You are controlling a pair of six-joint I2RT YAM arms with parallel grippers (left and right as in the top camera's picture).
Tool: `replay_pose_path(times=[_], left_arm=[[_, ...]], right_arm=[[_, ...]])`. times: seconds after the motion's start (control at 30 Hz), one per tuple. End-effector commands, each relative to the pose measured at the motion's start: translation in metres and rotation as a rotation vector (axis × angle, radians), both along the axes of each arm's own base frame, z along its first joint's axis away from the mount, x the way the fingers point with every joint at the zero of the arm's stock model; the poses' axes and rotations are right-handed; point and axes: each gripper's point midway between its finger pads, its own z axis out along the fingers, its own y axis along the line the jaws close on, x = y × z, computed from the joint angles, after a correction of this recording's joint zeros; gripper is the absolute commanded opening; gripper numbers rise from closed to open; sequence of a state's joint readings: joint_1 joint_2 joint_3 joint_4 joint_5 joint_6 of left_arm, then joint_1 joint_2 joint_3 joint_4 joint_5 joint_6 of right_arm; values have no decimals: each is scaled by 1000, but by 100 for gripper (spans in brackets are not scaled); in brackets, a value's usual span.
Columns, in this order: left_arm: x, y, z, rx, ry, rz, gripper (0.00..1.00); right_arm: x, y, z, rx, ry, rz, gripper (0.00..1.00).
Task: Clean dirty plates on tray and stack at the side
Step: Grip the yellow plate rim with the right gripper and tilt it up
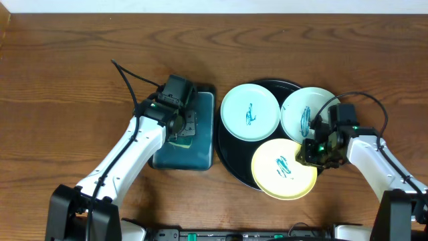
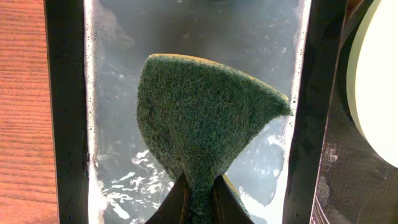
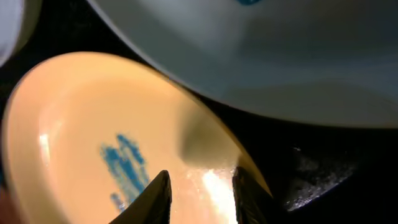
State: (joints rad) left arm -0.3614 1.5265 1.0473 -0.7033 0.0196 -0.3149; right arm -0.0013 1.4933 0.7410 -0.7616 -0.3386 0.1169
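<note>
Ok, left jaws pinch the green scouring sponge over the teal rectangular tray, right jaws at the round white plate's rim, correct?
One slip: the right jaws are at the rim of the round pale yellow plate, not the white one, as the right wrist view shows. The left jaws do pinch the green scouring sponge over the teal rectangular tray.

Three scribbled plates (image 1: 249, 112) on the round black tray (image 1: 233, 157)
The pale yellow plate (image 1: 284, 169) lies flat under the right claw (image 1: 309, 154), overhanging the tray's rim. The white plate (image 1: 306, 114) is just ahead of the claw, the mint plate to its left.
</note>
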Motion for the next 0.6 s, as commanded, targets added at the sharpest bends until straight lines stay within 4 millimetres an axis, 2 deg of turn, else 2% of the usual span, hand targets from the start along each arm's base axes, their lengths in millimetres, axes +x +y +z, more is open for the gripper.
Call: replay_pose_path(times=[0.0,0.23,0.43,0.57], left_arm=[[-1,1,1,0,0,7,7],[-1,1,1,0,0,7,7],[-1,1,1,0,0,7,7],[-1,1,1,0,0,7,8]], right_arm=[[14,8,17,34,-48,40,33],[29,3,42,-2,-112,76,36],[26,-23,35,-159,-86,48,35],[21,-26,31,-171,-64,19,37]])
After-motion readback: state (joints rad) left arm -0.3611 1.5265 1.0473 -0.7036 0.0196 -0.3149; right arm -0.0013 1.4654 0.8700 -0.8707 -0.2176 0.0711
